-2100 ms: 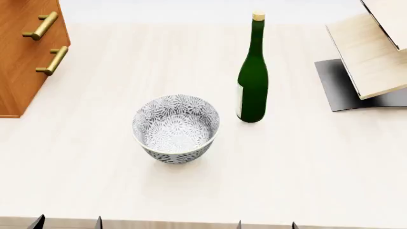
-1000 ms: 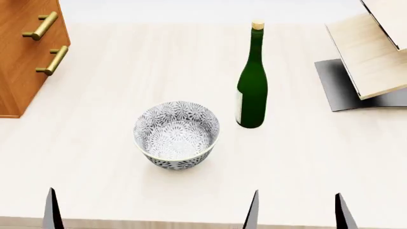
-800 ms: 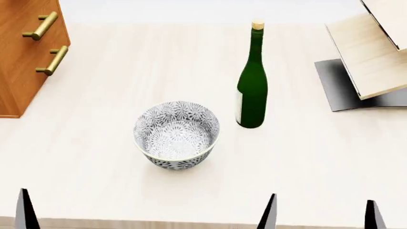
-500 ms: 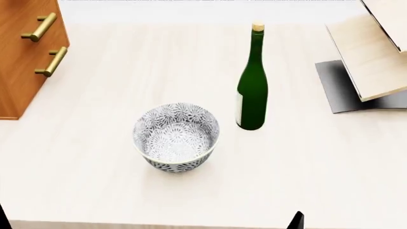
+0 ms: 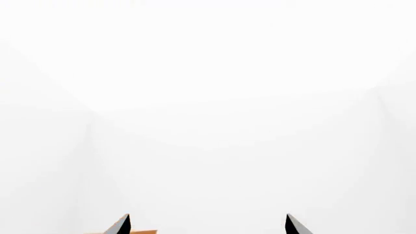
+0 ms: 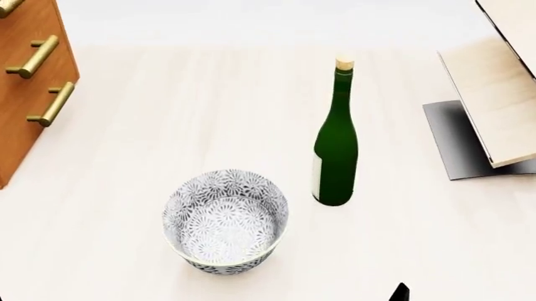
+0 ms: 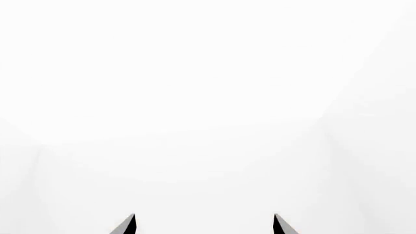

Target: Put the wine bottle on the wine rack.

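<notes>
The wine bottle (image 6: 335, 150), dark green with a tan cork, stands upright on the pale table, right of its middle. The wine rack (image 6: 501, 106), slanted light-wood boards on a grey metal base, is at the right edge, partly cut off. In the left wrist view my left gripper (image 5: 208, 225) is open with only white background between its tips. My right gripper (image 7: 204, 225) is likewise open and empty in the right wrist view. In the head view just one dark fingertip (image 6: 402, 293) pokes in at the bottom edge, well short of the bottle.
A blue-and-white patterned bowl (image 6: 226, 219) sits in front and to the left of the bottle. An orange-brown drawer cabinet (image 6: 25, 94) with brass handles stands at the table's left edge.
The head view has shifted, so bottle, bowl and rack sit lower in the picture. The gripper fingertips have dropped from the bottom edge; only one tip remains. The bottle has not moved.
</notes>
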{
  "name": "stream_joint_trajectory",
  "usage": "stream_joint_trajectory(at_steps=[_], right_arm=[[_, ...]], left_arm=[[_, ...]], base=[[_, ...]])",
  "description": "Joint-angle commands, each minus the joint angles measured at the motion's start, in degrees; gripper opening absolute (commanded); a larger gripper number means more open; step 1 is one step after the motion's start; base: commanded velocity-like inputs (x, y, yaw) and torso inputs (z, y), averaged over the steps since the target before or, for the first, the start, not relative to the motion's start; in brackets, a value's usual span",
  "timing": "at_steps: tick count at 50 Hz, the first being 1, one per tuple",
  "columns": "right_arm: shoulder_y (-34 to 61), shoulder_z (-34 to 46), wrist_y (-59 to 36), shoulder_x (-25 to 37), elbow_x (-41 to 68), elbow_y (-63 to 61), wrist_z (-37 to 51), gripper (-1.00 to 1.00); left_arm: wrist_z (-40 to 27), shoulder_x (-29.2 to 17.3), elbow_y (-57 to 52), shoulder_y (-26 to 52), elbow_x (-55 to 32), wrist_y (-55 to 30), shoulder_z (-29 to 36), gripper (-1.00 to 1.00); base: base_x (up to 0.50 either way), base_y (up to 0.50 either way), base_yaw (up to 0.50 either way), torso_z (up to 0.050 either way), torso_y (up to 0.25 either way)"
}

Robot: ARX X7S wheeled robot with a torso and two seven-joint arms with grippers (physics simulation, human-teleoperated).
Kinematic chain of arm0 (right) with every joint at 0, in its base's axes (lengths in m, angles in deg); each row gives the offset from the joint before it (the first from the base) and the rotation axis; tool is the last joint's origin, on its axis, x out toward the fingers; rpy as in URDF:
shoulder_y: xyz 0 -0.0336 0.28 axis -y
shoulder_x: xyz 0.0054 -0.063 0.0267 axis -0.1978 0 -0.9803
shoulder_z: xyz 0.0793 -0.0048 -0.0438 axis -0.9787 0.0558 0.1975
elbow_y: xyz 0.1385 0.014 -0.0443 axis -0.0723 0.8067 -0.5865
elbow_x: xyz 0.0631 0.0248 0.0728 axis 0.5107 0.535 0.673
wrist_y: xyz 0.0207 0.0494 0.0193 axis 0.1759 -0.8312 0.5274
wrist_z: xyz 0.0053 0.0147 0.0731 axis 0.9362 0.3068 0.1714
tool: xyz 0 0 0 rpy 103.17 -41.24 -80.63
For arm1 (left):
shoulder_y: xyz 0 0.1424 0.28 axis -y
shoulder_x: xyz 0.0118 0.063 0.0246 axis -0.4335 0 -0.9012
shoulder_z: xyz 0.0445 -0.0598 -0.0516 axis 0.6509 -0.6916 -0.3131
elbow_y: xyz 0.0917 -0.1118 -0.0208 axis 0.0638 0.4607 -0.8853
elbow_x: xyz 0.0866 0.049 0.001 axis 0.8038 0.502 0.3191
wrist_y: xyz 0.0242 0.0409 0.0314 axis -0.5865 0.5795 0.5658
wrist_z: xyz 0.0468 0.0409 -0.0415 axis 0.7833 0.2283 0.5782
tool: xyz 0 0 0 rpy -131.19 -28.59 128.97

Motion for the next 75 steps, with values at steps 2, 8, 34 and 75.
stream_joint_trajectory(at_steps=[2, 8, 34, 75], right_arm=[[0.17, 0.36, -0.14, 0.65, -0.21, 0.21, 0.94, 1.00], [0.25, 0.49, -0.51, 0.93, -0.28, 0.19, 1.39, 1.00], [0.50, 1.14, -1.36, 1.93, -0.95, 0.26, 3.10, 1.00], [2.39, 3.48, -9.54, 3.59, -1.40, 1.61, 4.82, 1.00]], left_arm=[[-0.75, -0.52, 0.06, 0.06, 0.10, 0.16, 0.30, 1.00], [-1.06, -0.65, 0.07, 0.18, 0.28, -0.01, 0.53, 1.00], [-2.32, -1.56, -0.23, 0.20, 0.47, -0.21, 1.18, 1.00], [-4.16, -2.87, 0.13, 0.49, 0.35, -0.24, 1.91, 1.00]], base=[[0.25, 0.00, 0.00, 0.000, 0.000], [0.25, 0.00, 0.00, 0.000, 0.000], [0.26, 0.00, 0.00, 0.000, 0.000], [0.13, -0.02, 0.00, 0.000, 0.000]])
